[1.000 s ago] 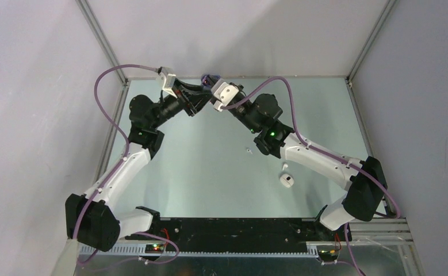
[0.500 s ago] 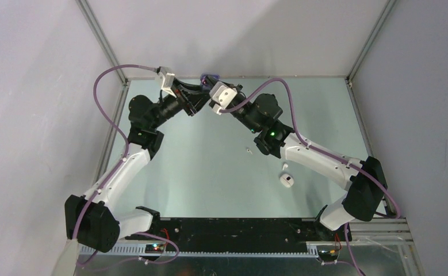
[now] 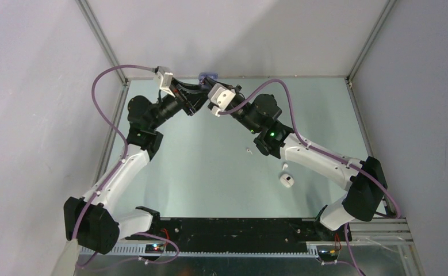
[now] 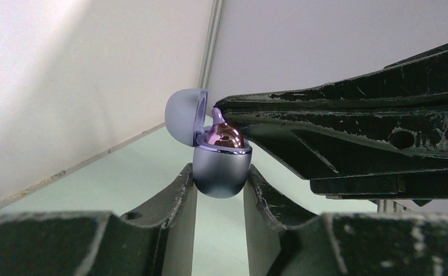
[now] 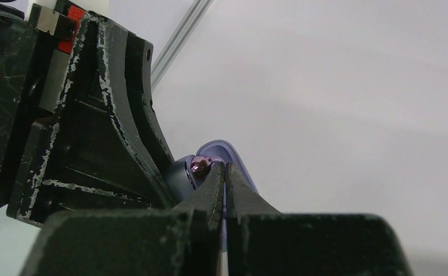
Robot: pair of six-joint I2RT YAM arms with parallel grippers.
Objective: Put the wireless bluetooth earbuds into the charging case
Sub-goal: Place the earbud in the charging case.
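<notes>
My left gripper (image 4: 219, 172) is shut on the base of a pale purple charging case (image 4: 220, 168), held upright in the air with its lid (image 4: 182, 115) hinged open. A glossy purple earbud (image 4: 225, 137) sits in the case's mouth. My right gripper (image 5: 225, 168) is shut, and its tips (image 4: 219, 105) pinch the earbud's thin stem from above. The earbud's head also shows in the right wrist view (image 5: 200, 167). In the top view both grippers meet at the case (image 3: 208, 75) near the back wall. Two tiny white earbuds (image 3: 248, 150) (image 3: 284, 166) lie on the table.
A white charging case (image 3: 287, 180) lies on the green table (image 3: 210, 172) right of centre, near the right arm's forearm. The back wall and metal frame posts stand close behind both grippers.
Both grippers have barely moved. The purple case now shows more clearly above them. The earbuds and the white case on the table have not moved.
</notes>
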